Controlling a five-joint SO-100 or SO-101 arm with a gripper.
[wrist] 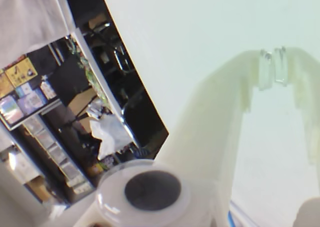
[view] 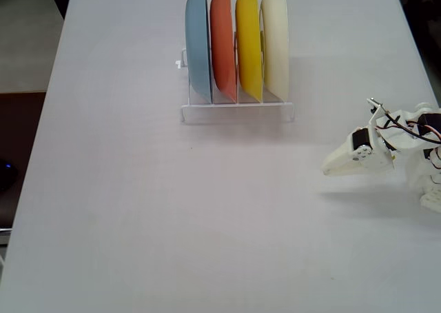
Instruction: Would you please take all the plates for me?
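Several plates stand on edge side by side in a white wire rack [view: 236, 110] at the back of the table: light blue [view: 198, 47], orange-red [view: 222, 44], yellow [view: 249, 44] and cream-white [view: 275, 41]. In the fixed view my white gripper [view: 328, 168] hangs low over the table at the right, pointing left, well in front of and to the right of the rack. The wrist view shows my gripper [wrist: 273, 68] with its fingertips together and nothing between them. No plate shows in the wrist view.
The white table [view: 138, 203] reaches to all sides of the rack. In the wrist view its far edge [wrist: 131, 77] runs diagonally, with dark shelves and room clutter beyond. The arm's body and wires [view: 413, 130] sit at the right edge.
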